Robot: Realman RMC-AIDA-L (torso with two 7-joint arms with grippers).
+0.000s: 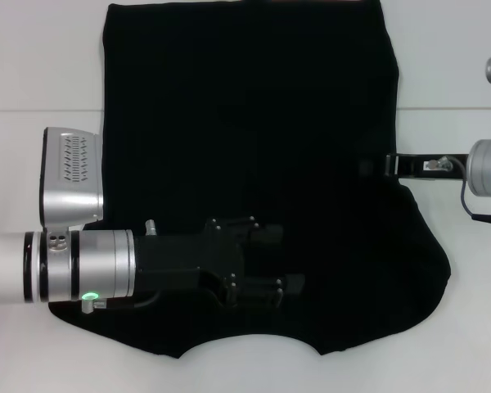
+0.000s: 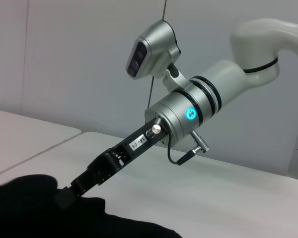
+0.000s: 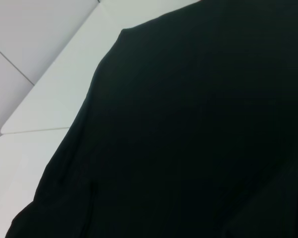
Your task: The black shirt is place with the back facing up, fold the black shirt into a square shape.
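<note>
Black shirt (image 1: 254, 147) under left hand (image 1: 290, 262) — right hand (image 1: 364, 166) at edge

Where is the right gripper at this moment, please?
In the head view, the right gripper is at the black shirt's right edge, about midway up.

White table (image 1: 33, 65) carries the apparently flat black shirt (image 1: 245, 123).

Evenly and brightly lit from above, with barely any shadow on the white table (image 1: 33, 65) around the black shirt (image 1: 245, 123), whose folds sink into flat, detail-less black, and with soft glare on the silver arm casing (image 1: 69, 176) left of the shirt.
</note>
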